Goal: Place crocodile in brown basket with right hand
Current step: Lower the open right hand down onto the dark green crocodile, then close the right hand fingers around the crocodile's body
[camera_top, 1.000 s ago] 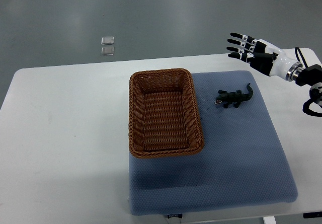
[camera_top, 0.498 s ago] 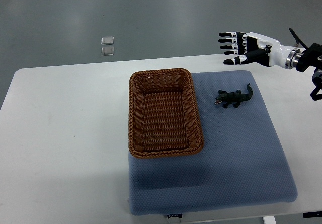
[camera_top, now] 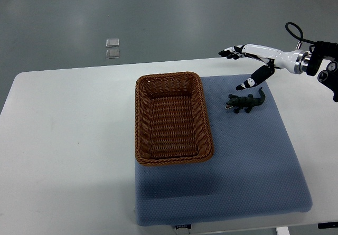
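Overhead: reaches in from right edge w/ right hand (camera_top: 259, 53), wide open, fingers straight, thumb angled down toward mat. Grips nothing. Hovers over far edge of blue mat (camera_top: 237, 182), near crocodile (camera_top: 244, 103) but apart from it. Finds croc flat on mat, just right of brown basket (camera_top: 141, 120), not touching, head twd basket, tail twd far right. Shows basket on mat's left part, atop white table (camera_top: 63, 140). Shows only 1 arm.
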